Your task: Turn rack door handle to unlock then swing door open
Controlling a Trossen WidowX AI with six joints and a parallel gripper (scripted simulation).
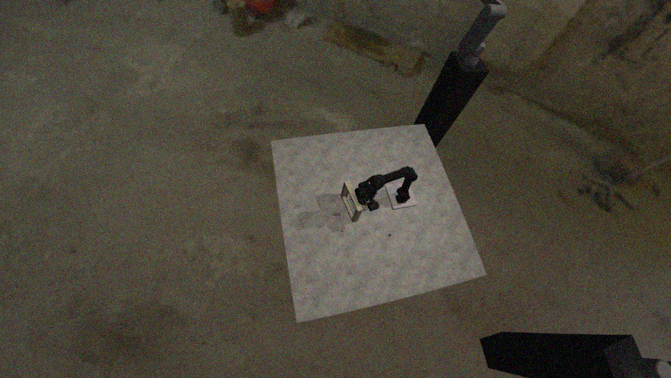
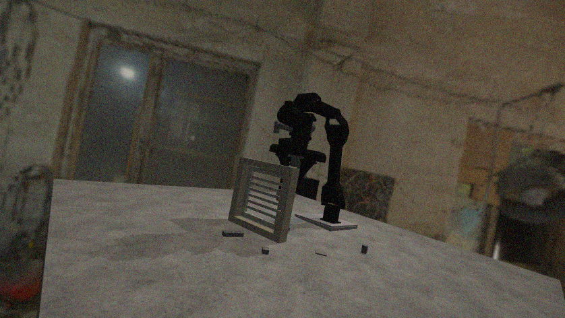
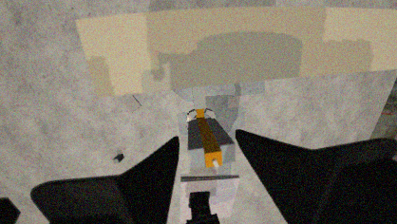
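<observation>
Pale mottled tabletop (image 1: 375, 263) (image 2: 166, 276) (image 3: 43, 114) | rack frame (image 1: 355, 215) (image 2: 290, 197) (image 3: 128, 52) upright, near black arm (image 1: 391, 176) (image 2: 335, 157) | gripper (image 1: 363, 206) (image 2: 298, 170) (image 3: 207, 137) open, fingers apart, nothing held | orange-striped handle (image 3: 208, 135) between fingertips in wrist view

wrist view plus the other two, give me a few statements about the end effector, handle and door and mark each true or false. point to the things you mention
1. The end effector (image 3: 207, 137) is shut on the orange-marked handle (image 3: 213, 158). False: its fingers stand apart, not gripping it.
2. The slatted door (image 1: 350, 202) (image 2: 262, 197) stands upright. True.
3. The arm's base plate (image 1: 403, 206) (image 2: 343, 227) is black. False: it is pale.
4. The door has swung wide open. False: it sits within its frame (image 2: 290, 205).
5. The handle shows between the black fingers in the wrist view. True.
</observation>
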